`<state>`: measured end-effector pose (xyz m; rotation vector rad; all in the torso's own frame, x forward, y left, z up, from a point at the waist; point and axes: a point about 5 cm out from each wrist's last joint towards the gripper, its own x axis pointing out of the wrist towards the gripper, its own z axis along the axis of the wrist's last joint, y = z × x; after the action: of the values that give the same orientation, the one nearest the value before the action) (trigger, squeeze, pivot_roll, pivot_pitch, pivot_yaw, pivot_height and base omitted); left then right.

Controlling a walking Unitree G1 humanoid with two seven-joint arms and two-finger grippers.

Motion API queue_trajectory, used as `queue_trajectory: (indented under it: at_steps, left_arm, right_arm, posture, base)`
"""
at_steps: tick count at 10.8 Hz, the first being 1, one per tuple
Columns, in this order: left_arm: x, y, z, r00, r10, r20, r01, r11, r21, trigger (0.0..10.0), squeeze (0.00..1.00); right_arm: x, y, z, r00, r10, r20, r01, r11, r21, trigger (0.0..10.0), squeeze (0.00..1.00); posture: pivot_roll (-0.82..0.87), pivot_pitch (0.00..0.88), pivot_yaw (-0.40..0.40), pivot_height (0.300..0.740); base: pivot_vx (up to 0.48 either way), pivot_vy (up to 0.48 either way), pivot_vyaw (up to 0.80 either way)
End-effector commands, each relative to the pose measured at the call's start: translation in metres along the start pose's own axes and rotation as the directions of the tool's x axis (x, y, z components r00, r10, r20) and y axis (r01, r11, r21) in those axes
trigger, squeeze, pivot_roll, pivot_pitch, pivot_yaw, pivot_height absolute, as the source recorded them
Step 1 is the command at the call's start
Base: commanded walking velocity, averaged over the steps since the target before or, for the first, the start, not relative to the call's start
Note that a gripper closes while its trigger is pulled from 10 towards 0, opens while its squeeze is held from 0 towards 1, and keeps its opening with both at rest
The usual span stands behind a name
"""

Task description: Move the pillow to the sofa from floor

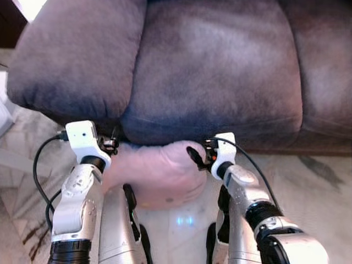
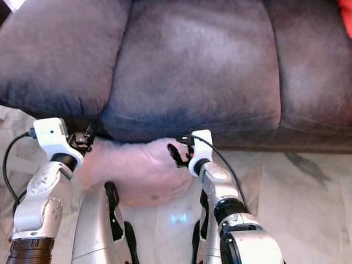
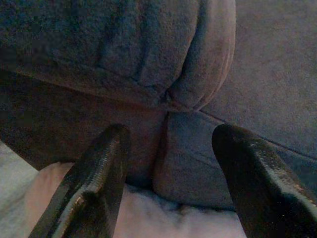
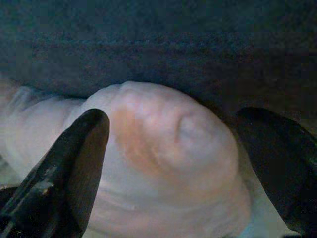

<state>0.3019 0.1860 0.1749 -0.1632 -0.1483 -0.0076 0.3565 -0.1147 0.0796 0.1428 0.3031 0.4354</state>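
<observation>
A soft pink pillow [image 1: 157, 170] lies on the marble floor, pushed against the front of a grey-purple sofa [image 1: 214, 71]. My left gripper [image 1: 111, 144] hovers at the pillow's upper left corner, just under the sofa's seat cushion. In the left wrist view this gripper [image 3: 171, 136] is open, facing the cushion seam with the pillow [image 3: 148, 220] below. My right gripper [image 1: 195, 155] is at the pillow's right end. The right wrist view shows it [image 4: 173, 119] open, its fingers spread to either side of the pillow [image 4: 163, 153].
The sofa's front edge overhangs the pillow's far side. Pale marble floor [image 1: 308, 181] stretches to the right. A white object [image 1: 4, 113] stands at the far left, and something red [image 2: 347, 14] lies on the sofa's right end. My legs stand close below the pillow.
</observation>
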Motion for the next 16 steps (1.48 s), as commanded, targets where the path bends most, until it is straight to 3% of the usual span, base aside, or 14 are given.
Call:
queue_trajectory:
  at_steps: [1, 5, 8, 10, 16]
  left_arm:
    - [-0.006, 0.004, 0.002, 1.0, 0.02, -0.002, -0.02, 1.0, -0.016, 10.0, 0.0]
    - [-0.005, 0.001, 0.025, 0.999, -0.015, 0.041, 0.017, 0.999, -0.032, 10.0, 0.0]
    - [-0.014, -0.002, 0.026, 1.0, -0.011, 0.025, 0.012, 0.999, -0.042, 10.0, 0.0]
    - [-0.018, -0.004, 0.026, 1.0, -0.018, 0.005, 0.019, 0.999, -0.038, 10.0, 0.0]
    - [-0.02, -0.005, 0.029, 1.0, -0.02, -0.013, 0.02, 1.0, -0.023, 10.0, 0.0]
  right_arm:
    - [-0.002, 0.004, -0.011, 1.0, 0.02, -0.018, -0.02, 1.0, 0.006, 10.0, 0.0]
    - [-0.003, 0.009, -0.022, 0.997, 0.061, -0.056, -0.061, 0.998, -0.007, 10.0, 0.0]
    - [-0.004, 0.012, -0.025, 0.997, 0.063, -0.054, -0.064, 0.997, -0.03, 10.0, 0.0]
    - [-0.003, 0.006, -0.025, 0.997, -0.05, -0.061, 0.041, 0.988, -0.147, 10.0, 0.0]
    - [0.002, 0.021, -0.024, 0.999, -0.019, -0.048, 0.012, 0.991, -0.136, 10.0, 0.0]
  posture:
    - [0.25, 0.433, 0.04, 0.492]
    - [0.27, 0.485, 0.039, 0.492]
    - [0.28, 0.505, 0.044, 0.492]
    - [0.28, 0.516, 0.05, 0.492]
    - [0.28, 0.529, 0.052, 0.492]
  base:
    - [0.0, 0.0, 0.0]
    - [0.0, 0.0, 0.0]
    - [0.0, 0.0, 0.0]
    - [0.0, 0.0, 0.0]
    - [0.0, 0.0, 0.0]
